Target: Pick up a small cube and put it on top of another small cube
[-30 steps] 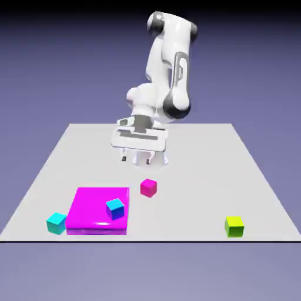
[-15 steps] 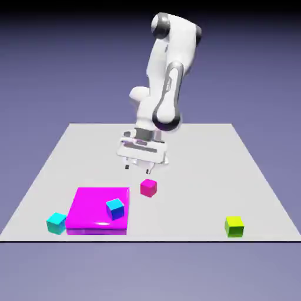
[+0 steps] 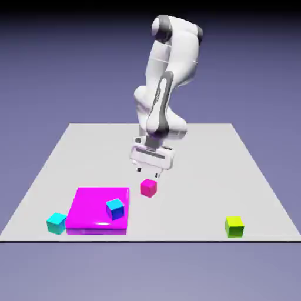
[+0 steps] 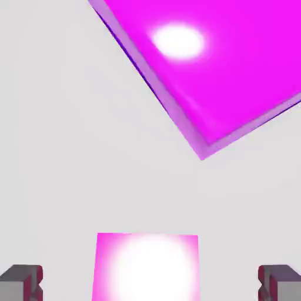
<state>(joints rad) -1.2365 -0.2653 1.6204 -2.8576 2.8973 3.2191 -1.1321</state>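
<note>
From here I see the gripper (image 3: 148, 173) wide open and holding nothing, near the centre of the exterior view. The small magenta-pink cube (image 3: 148, 188) is on the table (image 3: 194, 194), just below the centre; in the hand view, it shows at the bottom, between the fingertips (image 4: 22, 283).

- You've got a big flat magenta slab (image 3: 94, 206) lying on the exterior view's left, shiny, with a bright glare spot in the hand view.
- Your table (image 3: 200, 176)'s plain light grey.
- Behind it, you get a blue-violet backdrop (image 3: 258, 76), black up top.
</note>
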